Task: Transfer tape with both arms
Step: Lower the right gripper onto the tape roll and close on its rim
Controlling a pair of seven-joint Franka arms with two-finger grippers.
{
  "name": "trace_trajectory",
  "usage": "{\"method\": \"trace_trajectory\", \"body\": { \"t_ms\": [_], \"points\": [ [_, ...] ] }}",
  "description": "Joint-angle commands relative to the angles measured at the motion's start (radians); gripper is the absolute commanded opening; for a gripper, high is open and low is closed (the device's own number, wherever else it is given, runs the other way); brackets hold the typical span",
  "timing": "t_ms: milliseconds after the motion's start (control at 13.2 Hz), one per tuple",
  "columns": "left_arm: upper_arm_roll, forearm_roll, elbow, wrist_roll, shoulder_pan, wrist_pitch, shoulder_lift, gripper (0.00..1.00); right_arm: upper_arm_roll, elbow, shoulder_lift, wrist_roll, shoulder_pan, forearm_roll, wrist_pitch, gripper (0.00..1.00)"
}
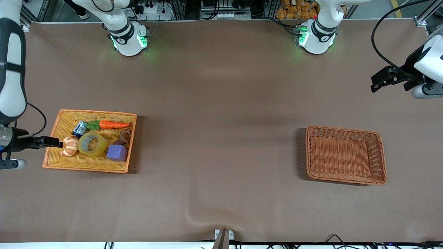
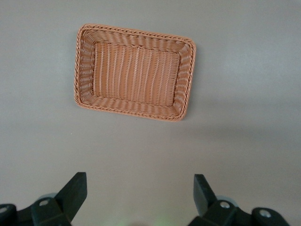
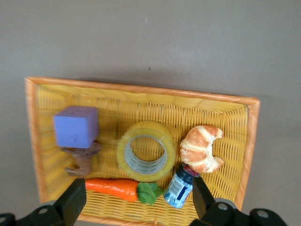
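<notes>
Two woven baskets sit on the brown table as I view it remotely: one yellow wicker tray with an orange rim [image 1: 55, 121] toward the right arm's end, and one reddish-brown wicker basket [image 1: 377, 138], well apart from the tray, toward the left arm's end.

Six items lie in the yellow tray. One wide roll of translucent yellowish packing tape [image 1: 92, 144] lies flat near the tray's middle. One golden croissant [image 1: 70, 145] touches the tape on the side away from the tray's other contents. One purple foam cube [image 1: 117, 152] sits just beside the tape on its other side. One small brown figure [image 1: 124, 137] rests against the cube. One orange plastic carrot with green leaves [image 1: 110, 125] lies farther from the front camera than the tape, and one small blue can [image 1: 79, 128] lies beside the carrot's leaves.

One right gripper [image 1: 57, 142], jaws spread wide and holding nothing, hangs over the tray's outer rim. One left gripper [image 1: 375, 83], jaws likewise spread and empty, hangs over bare table far from the tray.
</notes>
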Motion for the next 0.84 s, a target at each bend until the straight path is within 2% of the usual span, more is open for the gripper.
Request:
{"method": "trace_trajectory", "body": {
  "t_ms": [0,228,456,684,760],
  "points": [
    [0.002,0.029,0.016,0.004,-0.010,-0.016,0.004,1.00,0.007,0.013,0.140,-0.184,-0.067,0.022,0.016,1.00],
    [0.000,0.040,0.024,0.003,-0.012,-0.014,0.019,1.00,0.007,-0.103,0.086,-0.226,-0.069,0.033,0.062,1.00],
    [0.000,0.040,0.036,0.007,-0.010,-0.013,0.020,1.00,0.007,-0.365,-0.049,-0.197,-0.031,0.033,0.311,1.00],
    [0.000,0.040,0.036,0.004,-0.010,-0.013,0.022,1.00,0.003,-0.389,-0.033,-0.180,0.016,-0.004,0.378,1.00],
    [0.000,0.040,0.039,0.003,-0.012,-0.008,0.025,1.00,0.004,-0.389,-0.016,-0.183,0.032,-0.061,0.398,1.00]
  ]
}}
